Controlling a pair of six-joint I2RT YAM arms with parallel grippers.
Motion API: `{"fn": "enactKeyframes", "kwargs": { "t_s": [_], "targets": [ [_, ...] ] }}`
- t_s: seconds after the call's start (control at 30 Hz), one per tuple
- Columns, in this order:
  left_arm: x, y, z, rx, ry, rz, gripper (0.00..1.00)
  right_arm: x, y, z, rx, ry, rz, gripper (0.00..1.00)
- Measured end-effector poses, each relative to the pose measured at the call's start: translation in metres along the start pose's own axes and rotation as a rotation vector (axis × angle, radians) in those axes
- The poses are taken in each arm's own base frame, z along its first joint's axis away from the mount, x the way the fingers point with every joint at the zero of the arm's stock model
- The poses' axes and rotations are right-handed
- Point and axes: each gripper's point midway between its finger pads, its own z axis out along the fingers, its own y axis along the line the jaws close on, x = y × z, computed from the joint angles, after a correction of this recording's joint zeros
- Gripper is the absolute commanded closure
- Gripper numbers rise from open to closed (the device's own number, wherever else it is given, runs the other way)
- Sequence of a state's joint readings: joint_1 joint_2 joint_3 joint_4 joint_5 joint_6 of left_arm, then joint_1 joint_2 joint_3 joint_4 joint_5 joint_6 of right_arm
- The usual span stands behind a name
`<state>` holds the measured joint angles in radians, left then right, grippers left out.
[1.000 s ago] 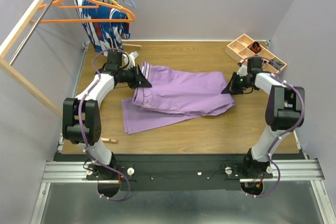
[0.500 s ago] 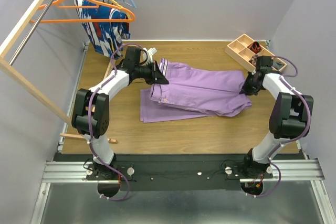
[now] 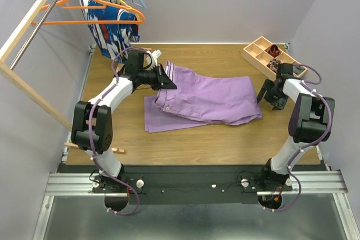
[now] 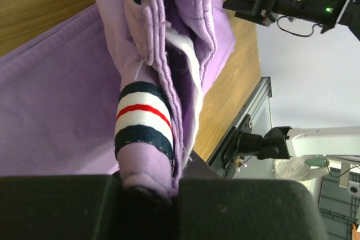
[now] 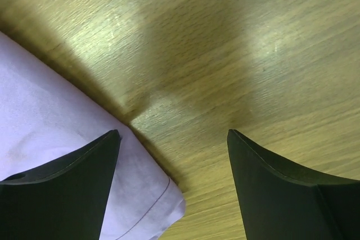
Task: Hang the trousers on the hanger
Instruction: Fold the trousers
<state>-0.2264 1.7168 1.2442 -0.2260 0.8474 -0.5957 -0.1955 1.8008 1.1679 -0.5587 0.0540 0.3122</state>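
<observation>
We see the trousers [image 3: 208, 98] lying folded across the middle of the counter [image 3: 225, 139], legs running to the right. One layer lies over the other, so much of the lower one is hidden. The waistband end is at the left, where the left arm [image 3: 109, 96] reaches in from the near left.

From above, that arm's black jaws are in plain view at the waistband. In the left wrist view the left jaws are clenched on the waistband [image 4: 143, 119] (navy, white and red stripes), with the purple cloth [image 4: 56, 99] bunched and raised between them. The very tips are cut off at the bottom edge.

The right arm [image 3: 306, 116] is at the right end of the trousers. Its wrist view shows the right jaws spread wide and grasping nothing, with bare wood between them. A hem corner [image 5: 50, 116] lies beside the left jaw and partly under it, and we cannot tell whether they touch.

The hanger [image 3: 84, 22] hangs on the rail [image 3: 25, 46] at the far left, well apart from the trousers. Its hook is tangled among other hangers and hard to separate. A patterned garment [image 3: 109, 35] hangs behind it, partly hidden.

A wooden tray [image 3: 256, 49] stands at the far right, its contents too small to make out.
</observation>
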Motion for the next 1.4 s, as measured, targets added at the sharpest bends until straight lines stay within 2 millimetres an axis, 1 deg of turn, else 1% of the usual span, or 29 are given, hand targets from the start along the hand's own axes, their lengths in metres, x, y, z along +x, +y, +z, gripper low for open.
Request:
{"fn": "enactKeyframes", "kwargs": {
  "t_s": [0.1,0.2,0.3,0.4,0.47,0.53,0.6,0.67,0.77,0.9,1.0,1.13,1.23,1.4],
  "targets": [
    [0.001,-0.007,-0.004,0.01,-0.005,0.005,1.0,0.0,0.005,0.0,-0.033,0.002,-0.018,0.15],
    [0.002,-0.014,-0.011,0.015,-0.017,0.008,1.0,0.0,0.016,-0.003,-0.103,0.005,-0.047,0.15],
    [0.005,-0.017,-0.022,0.015,-0.037,0.009,1.0,-0.003,0.03,-0.011,-0.186,-0.005,-0.074,0.15],
    [0.004,-0.01,-0.03,0.005,-0.053,-0.005,1.0,-0.008,0.043,-0.024,-0.269,-0.031,-0.102,0.15],
    [0.008,0.0,-0.032,-0.008,-0.053,-0.024,1.0,-0.012,0.055,-0.036,-0.342,-0.057,-0.129,0.15],
    [0.013,0.009,-0.033,-0.022,-0.047,-0.045,1.0,-0.014,0.064,-0.043,-0.404,-0.068,-0.156,0.16],
    [0.017,0.014,-0.033,-0.029,-0.041,-0.052,1.0,-0.013,0.073,-0.045,-0.463,-0.065,-0.181,0.16],
    [0.02,0.017,-0.032,-0.032,-0.036,-0.051,1.0,-0.01,0.079,-0.045,-0.502,-0.054,-0.193,0.17],
    [0.024,0.022,-0.033,-0.038,-0.032,-0.049,1.0,-0.005,0.09,-0.036,-0.574,-0.024,-0.21,0.17],
    [0.026,0.028,-0.035,-0.048,-0.03,-0.044,1.0,0.004,0.097,-0.023,-0.625,0.024,-0.222,0.17],
    [0.026,0.034,-0.037,-0.058,-0.032,-0.045,1.0,0.004,0.1,-0.017,-0.652,0.037,-0.237,0.18],
    [0.032,0.044,-0.04,-0.082,-0.025,-0.057,1.0,0.001,0.107,-0.014,-0.691,0.035,-0.259,0.18],
    [0.036,0.05,-0.041,-0.094,-0.019,-0.062,1.0,0.005,0.111,-0.008,-0.725,0.053,-0.266,0.19],
    [0.044,0.059,-0.041,-0.114,-0.009,-0.065,1.0,0.008,0.119,-0.009,-0.794,0.066,-0.275,0.22]
  ]
}}
